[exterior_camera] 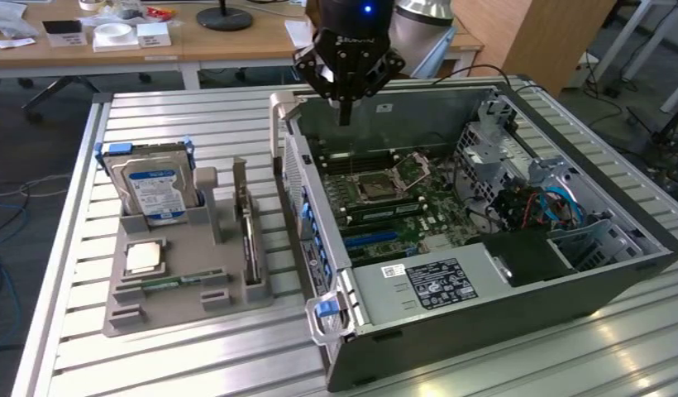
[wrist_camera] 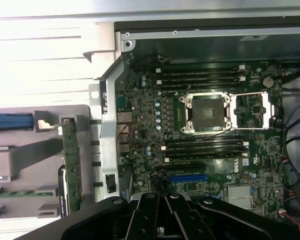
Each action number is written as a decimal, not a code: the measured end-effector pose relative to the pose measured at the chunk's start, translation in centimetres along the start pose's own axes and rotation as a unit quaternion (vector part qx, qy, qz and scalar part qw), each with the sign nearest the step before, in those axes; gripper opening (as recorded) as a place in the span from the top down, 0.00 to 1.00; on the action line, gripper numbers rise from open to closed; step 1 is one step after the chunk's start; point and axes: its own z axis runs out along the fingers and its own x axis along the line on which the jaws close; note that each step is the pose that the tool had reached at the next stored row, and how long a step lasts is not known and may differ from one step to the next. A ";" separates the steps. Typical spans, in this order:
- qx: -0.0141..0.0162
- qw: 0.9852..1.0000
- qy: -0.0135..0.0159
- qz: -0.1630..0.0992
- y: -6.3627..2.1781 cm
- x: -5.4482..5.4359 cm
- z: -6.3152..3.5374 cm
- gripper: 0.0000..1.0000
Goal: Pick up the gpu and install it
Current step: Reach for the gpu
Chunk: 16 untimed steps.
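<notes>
Black pincer (exterior_camera: 345,118), tips pressed together and holding nothing, poised above open computer case (exterior_camera: 483,331); gpu (exterior_camera: 249,240) upright on edge in grey holder (exterior_camera: 174,313) on slatted metal worktop (exterior_camera: 184,116), just beside case, well apart from pincer.

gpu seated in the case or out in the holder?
Out. The gpu stands on edge in the grey holder beside the case; the blue slot on the motherboard is empty.
</notes>
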 end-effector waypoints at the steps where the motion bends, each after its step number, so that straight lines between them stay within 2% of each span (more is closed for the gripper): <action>1: 0.000 1.000 0.000 0.000 -0.01 0.1 0.01 0.90; 16: 0.000 1.000 0.000 0.000 -0.12 1.5 0.09 0.90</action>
